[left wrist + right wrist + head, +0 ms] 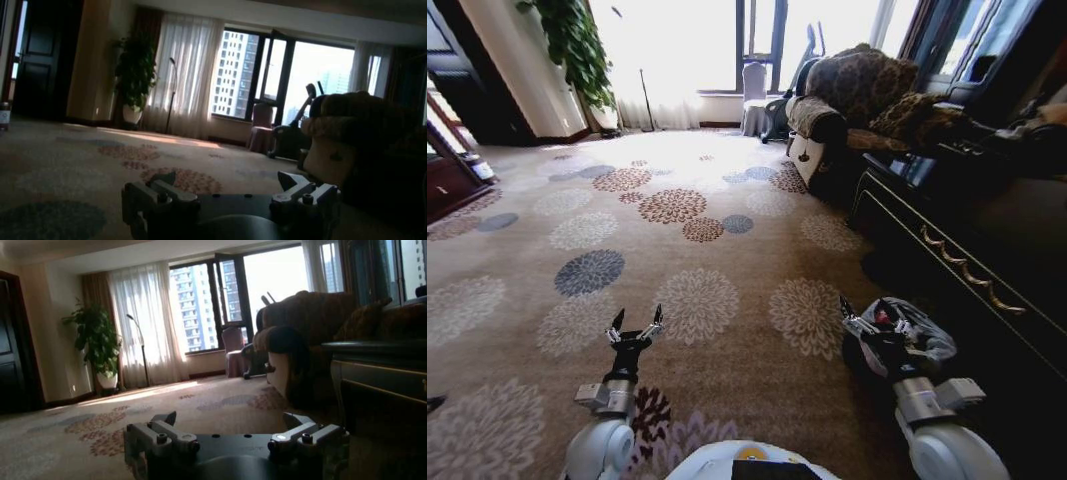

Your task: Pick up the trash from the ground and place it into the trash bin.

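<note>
While both arms are hanging low over the patterned carpet [697, 300], the left gripper [635, 326] is holding its fingers spread apart. The right gripper [867, 318], fingers likewise apart, is hovering beside the trash bin [927, 340], which is sitting by the dark cabinet [967, 240].

1. A beige carpet [727, 200] with round floral medallions covers the floor.
2. Bright windows [757, 40] with sheer curtains [143, 325] line the far wall.
3. A patterned armchair [847, 100] and a dark cabinet [967, 230] stand on the right.
4. A tall leafy plant [577, 45] stands at the left.
</note>
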